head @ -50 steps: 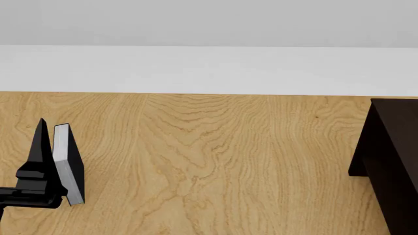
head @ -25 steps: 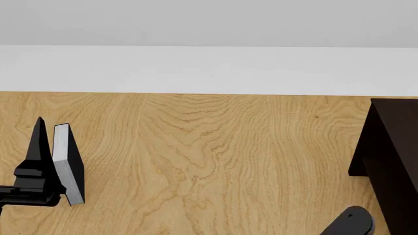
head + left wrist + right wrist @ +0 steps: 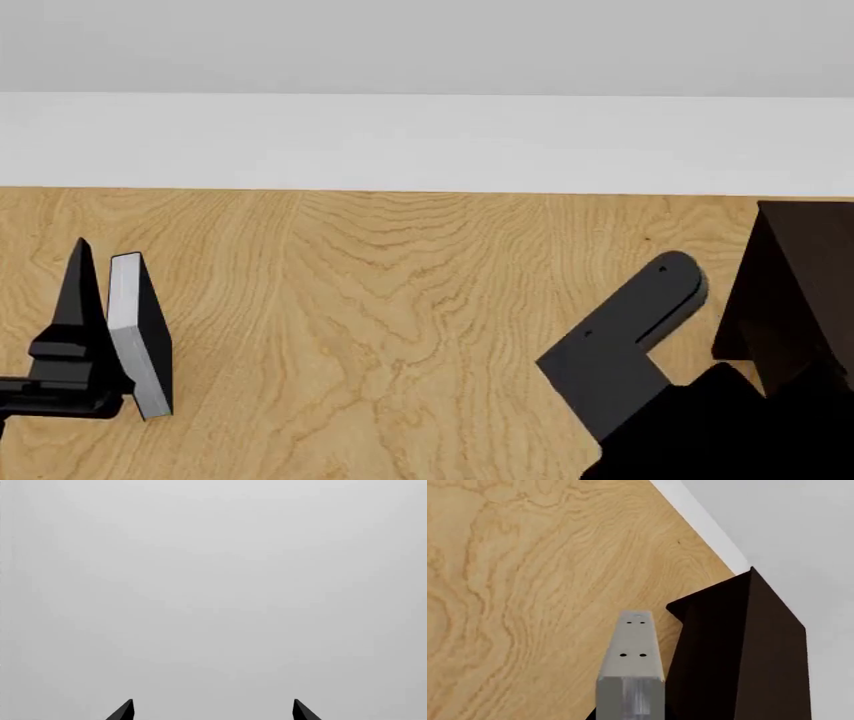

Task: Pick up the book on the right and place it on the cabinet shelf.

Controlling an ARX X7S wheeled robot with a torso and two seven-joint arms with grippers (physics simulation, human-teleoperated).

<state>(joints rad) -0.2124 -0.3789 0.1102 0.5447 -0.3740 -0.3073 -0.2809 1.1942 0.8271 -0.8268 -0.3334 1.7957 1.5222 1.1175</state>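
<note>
Our wooden table [image 3: 400, 320] fills the head view, with the dark cabinet shelf [image 3: 801, 300] at its right edge. Our right gripper [image 3: 654, 300] reaches up beside the cabinet, its fingers closed on a book. At the far left, well apart from the cabinet, our left gripper [image 3: 80, 330] has its fingers [image 3: 123, 711] spread wide, one black finger touching the upright book [image 3: 138, 335].

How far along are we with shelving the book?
Nothing is shelved yet. One book in view stands upright beside the open left gripper. In hand: the right gripper hangs by the cabinet, holding the other book. Left: carry, place.
</note>
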